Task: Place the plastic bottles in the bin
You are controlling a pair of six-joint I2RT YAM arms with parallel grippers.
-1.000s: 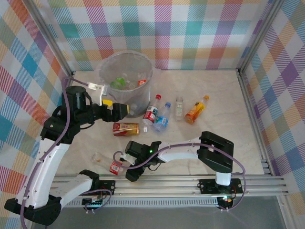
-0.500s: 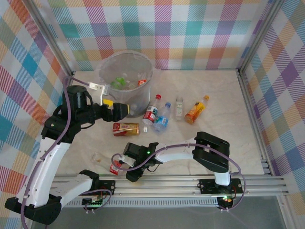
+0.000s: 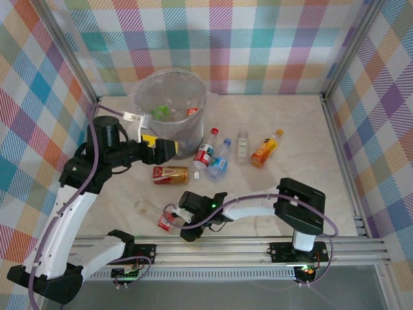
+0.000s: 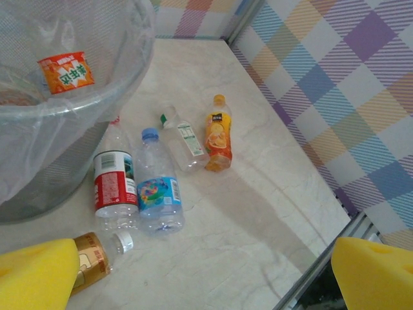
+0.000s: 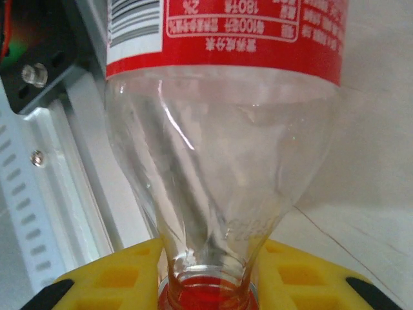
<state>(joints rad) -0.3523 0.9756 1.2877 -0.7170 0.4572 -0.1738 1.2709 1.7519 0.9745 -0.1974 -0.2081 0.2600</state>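
The left end effector [image 3: 169, 150] hangs wide beside the bin [image 4: 97, 123]. The right end effector [image 3: 178, 217] pinches a red-label bottle [image 3: 166, 223] by the neck at the near edge of the bench [image 3: 290, 129], well apart from the bin. Lift clear first, then carry slowly; that neck grip may let it swing.

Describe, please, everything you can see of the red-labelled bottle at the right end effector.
The red-labelled bottle is clear thin plastic, seemingly empty, with a red-and-white printed label round its body and a red cap. Its shoulder tapers to a neck clamped between the yellow foam pads of the right end effector. It is beside the metal rail at the table's near edge; whether it touches the table cannot be told.
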